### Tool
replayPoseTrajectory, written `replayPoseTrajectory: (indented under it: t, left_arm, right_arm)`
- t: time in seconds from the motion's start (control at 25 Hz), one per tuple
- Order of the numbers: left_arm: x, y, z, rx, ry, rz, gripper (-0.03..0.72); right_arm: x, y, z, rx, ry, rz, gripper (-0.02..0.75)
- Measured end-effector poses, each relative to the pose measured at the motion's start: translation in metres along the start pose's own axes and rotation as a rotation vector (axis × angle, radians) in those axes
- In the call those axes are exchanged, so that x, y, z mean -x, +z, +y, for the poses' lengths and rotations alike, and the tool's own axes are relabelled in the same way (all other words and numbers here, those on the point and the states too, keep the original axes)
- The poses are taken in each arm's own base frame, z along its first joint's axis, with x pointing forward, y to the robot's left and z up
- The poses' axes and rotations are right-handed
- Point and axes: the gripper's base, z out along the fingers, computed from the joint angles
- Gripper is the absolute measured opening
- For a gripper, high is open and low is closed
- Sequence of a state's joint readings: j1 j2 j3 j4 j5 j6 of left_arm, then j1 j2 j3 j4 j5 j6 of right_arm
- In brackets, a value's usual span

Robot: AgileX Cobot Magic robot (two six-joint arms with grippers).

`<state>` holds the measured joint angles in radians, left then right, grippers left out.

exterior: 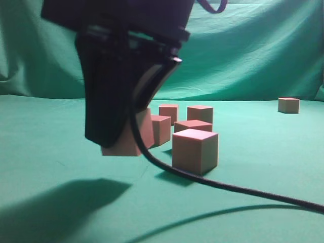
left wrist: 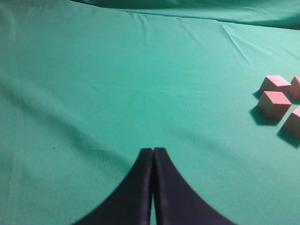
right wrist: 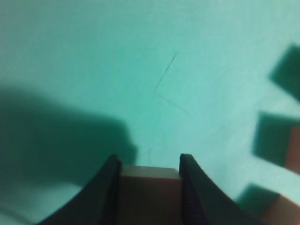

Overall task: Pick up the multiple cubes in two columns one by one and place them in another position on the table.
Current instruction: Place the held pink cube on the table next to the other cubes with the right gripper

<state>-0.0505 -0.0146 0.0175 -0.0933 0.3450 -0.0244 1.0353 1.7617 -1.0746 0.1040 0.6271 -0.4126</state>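
Note:
In the exterior view a black gripper (exterior: 109, 134) hangs at the left with a pinkish-red cube (exterior: 123, 148) in it, lifted a little off the green table (exterior: 45, 147). The right wrist view shows this is my right gripper (right wrist: 148, 158), shut on that cube (right wrist: 149, 187) over bare cloth. Several more cubes stand grouped beside it, the nearest one (exterior: 195, 150) in front. One cube (exterior: 288, 105) stands alone at the far right. My left gripper (left wrist: 153, 150) is shut and empty over bare cloth, with cubes (left wrist: 273, 103) at that view's right edge.
A black cable (exterior: 228, 187) runs from the gripper across the cloth toward the exterior view's right edge. The gripper's shadow (exterior: 55, 202) falls on the cloth at the front left. Green cloth backdrop (exterior: 243, 50) rises behind the table.

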Motion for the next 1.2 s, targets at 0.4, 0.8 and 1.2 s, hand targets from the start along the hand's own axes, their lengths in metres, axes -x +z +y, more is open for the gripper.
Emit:
replayPoseTrajectory:
  t: [0.4, 0.8, 1.2]
  left_arm:
    - [0.000, 0.000, 0.000, 0.000, 0.000, 0.000, 0.000]
    - [0.000, 0.000, 0.000, 0.000, 0.000, 0.000, 0.000]
    - [0.000, 0.000, 0.000, 0.000, 0.000, 0.000, 0.000]
  right_arm:
    - [0.000, 0.024, -0.005, -0.037, -0.054, 0.014, 0.265]
    - [0.002, 0.023, -0.008, -0.056, -0.084, 0.016, 0.265]
    - [0.042, -0.048, -0.018, -0.091, -0.007, -0.054, 0.551]
